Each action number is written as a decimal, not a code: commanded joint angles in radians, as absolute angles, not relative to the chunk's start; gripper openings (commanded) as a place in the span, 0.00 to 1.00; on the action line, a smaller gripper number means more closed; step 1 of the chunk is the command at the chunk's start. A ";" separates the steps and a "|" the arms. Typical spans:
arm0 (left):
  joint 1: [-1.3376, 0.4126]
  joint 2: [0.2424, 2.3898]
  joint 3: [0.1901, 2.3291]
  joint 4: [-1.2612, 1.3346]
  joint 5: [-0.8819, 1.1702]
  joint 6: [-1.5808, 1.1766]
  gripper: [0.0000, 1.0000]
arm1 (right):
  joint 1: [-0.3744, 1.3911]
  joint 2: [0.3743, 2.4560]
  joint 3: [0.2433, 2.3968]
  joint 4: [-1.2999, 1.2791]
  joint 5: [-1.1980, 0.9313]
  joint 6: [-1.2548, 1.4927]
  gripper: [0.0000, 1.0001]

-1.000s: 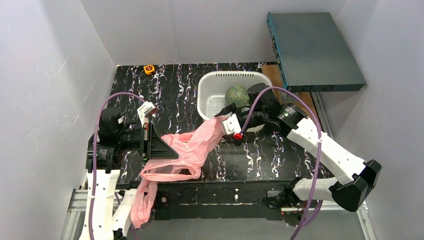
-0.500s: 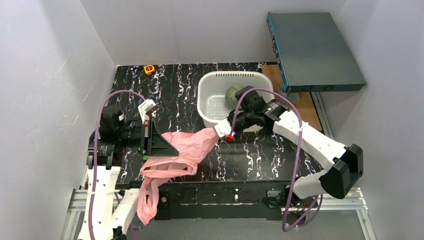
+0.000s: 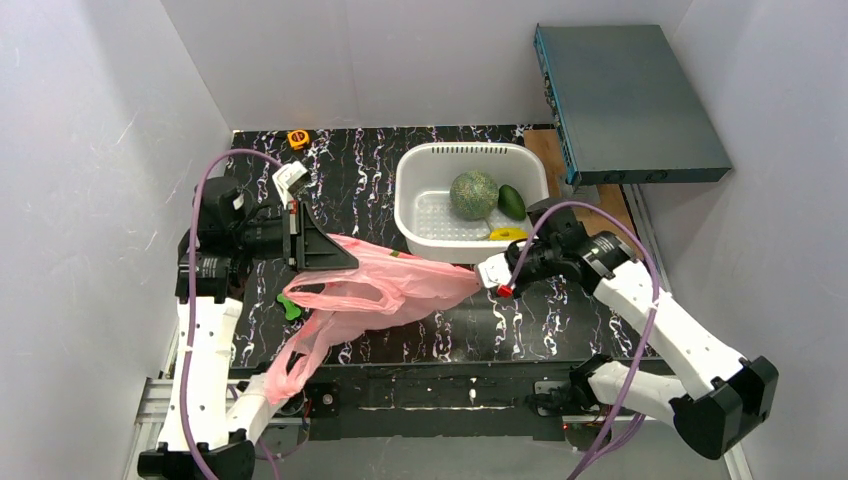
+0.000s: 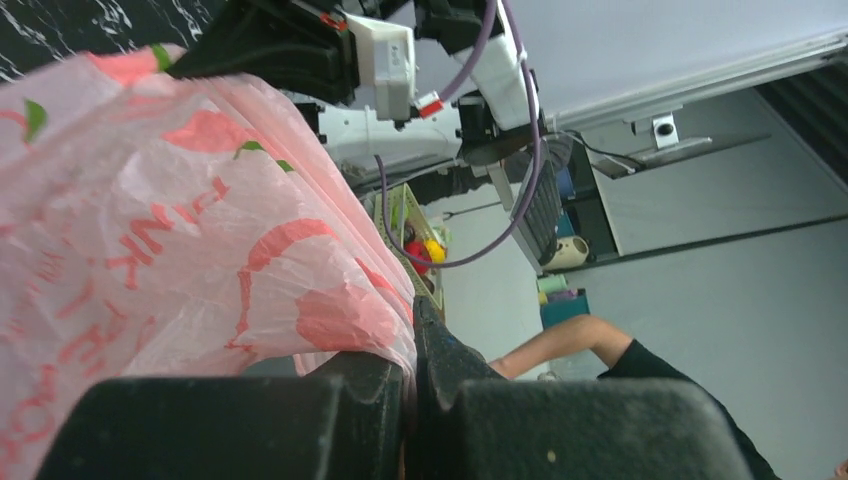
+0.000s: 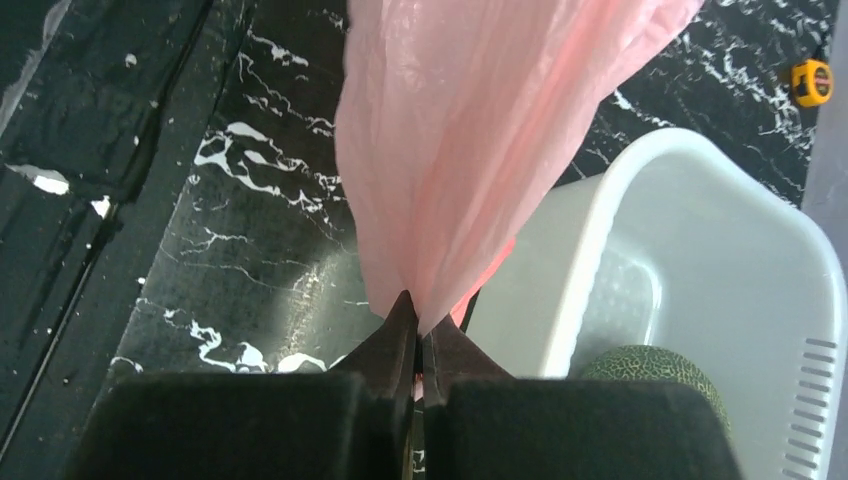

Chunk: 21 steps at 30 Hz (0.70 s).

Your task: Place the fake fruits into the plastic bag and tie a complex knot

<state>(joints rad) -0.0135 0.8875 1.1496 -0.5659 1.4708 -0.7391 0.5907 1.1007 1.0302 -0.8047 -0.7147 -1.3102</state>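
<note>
The pink plastic bag (image 3: 385, 285) hangs stretched between both grippers, above the black table. My left gripper (image 3: 340, 258) is shut on its left edge; the left wrist view shows the film pinched between the jaws (image 4: 412, 335) and the bag (image 4: 150, 220) filling the left side. My right gripper (image 3: 482, 281) is shut on the bag's right end, and in the right wrist view the bag (image 5: 480, 130) fans out from the closed tips (image 5: 420, 322). A handle loop trails down to the front left. The melon (image 3: 473, 195), avocado (image 3: 511, 201) and yellow fruit (image 3: 507, 234) lie in the white basket (image 3: 420, 170).
The basket (image 5: 700, 250) stands just behind my right gripper, the melon (image 5: 650, 370) near its middle. A small green toy (image 3: 290, 305) lies under the bag's left part. A yellow tape measure (image 3: 298, 138) sits at the back left, a dark flat box (image 3: 630, 100) at the back right.
My right gripper has shut on the bag's end and drawn it right and nearer, away from the basket. The left gripper rose and moved back, and the bag is now pulled taut.
</note>
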 commanded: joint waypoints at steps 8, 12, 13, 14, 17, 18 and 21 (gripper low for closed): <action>0.060 0.963 1.341 -0.905 1.130 -0.611 0.00 | 0.581 1.168 1.314 -0.985 -0.668 -0.843 0.65; 0.052 1.016 1.352 -1.003 0.992 -0.578 0.00 | 0.627 1.159 1.453 -0.917 -0.706 -0.573 0.72; 0.052 1.022 1.350 -1.012 0.974 -0.581 0.00 | 0.656 1.151 1.468 -0.877 -0.696 -0.514 0.73; 0.052 1.024 1.348 -1.014 0.962 -0.588 0.00 | 0.689 1.142 1.480 -0.824 -0.676 -0.456 0.74; 0.053 1.013 1.346 -1.013 0.938 -0.613 0.00 | 0.804 1.154 1.507 -0.665 -0.592 -0.334 0.75; 0.053 1.006 1.346 -1.018 0.931 -0.619 0.00 | 0.846 1.173 1.525 -0.626 -0.564 -0.312 0.75; 0.070 0.979 1.362 -1.055 0.902 -0.612 0.00 | 0.989 1.266 1.607 -0.490 -0.440 -0.283 0.77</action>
<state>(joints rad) 0.0551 1.0252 1.3346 -0.9890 0.9405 -0.6132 0.8921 1.1866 1.5272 -0.6636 -0.5621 -0.3820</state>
